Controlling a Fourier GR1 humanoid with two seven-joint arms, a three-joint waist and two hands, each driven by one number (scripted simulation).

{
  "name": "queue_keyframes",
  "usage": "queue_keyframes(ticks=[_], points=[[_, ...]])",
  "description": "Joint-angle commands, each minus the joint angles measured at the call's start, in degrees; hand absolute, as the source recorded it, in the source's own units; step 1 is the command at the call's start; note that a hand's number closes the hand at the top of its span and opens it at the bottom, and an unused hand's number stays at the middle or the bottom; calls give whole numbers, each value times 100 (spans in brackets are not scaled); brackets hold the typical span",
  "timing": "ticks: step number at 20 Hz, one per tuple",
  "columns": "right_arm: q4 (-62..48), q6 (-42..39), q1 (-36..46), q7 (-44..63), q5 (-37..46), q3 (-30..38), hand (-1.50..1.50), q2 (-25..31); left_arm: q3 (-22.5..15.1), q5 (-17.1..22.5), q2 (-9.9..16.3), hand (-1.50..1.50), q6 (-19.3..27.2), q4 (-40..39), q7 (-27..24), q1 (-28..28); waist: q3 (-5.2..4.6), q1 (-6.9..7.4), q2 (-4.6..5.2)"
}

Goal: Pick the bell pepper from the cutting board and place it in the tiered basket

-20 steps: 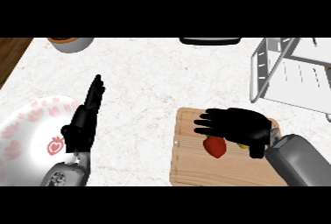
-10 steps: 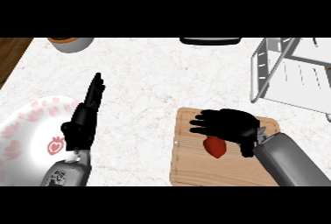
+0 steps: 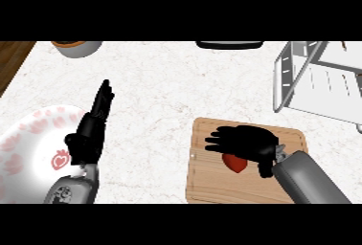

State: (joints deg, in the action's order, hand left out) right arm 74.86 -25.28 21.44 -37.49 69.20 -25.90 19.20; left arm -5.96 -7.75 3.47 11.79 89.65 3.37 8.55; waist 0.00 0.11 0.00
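Fingers of the right hand (image 3: 244,143) are seen held straight over the red bell pepper (image 3: 235,163) on the cutting board (image 3: 212,184). Much of the pepper is hidden, so a slip on lifting toward the tiered basket (image 3: 311,83) is possible. The left hand (image 3: 90,129) rests open on the surface (image 3: 170,86).

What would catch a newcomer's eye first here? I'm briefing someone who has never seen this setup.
The black right hand stands out, spread over a red bell pepper on the wooden cutting board at lower right. The white tiered basket sits at upper right. At left, the left hand rests open beside a red-patterned plate.
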Motion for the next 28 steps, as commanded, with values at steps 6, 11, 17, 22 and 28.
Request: queue_keyframes(ticks=[6,11,17,22,28], points=[[-710,553,79,-552,-13,540,150,-316,84,-33,-39,0,-154,-195,-203,-33,1,14,3],[-605,1692,-231,-578,463,187,150,-565,196,-15,-11,0,-154,-186,-215,54,1,7,2],[-951,2276,-214,-584,512,548,150,-915,193,-49,-14,0,-229,28,117,186,2,4,3],[-1286,1340,-345,2736,859,2177,150,-475,288,-79,-17,0,-27,-45,-116,-182,-39,-393,-24],[-907,1017,20,5520,1270,3110,150,-767,332,12,59,0,-147,0,-94,-172,-26,-220,-53]])
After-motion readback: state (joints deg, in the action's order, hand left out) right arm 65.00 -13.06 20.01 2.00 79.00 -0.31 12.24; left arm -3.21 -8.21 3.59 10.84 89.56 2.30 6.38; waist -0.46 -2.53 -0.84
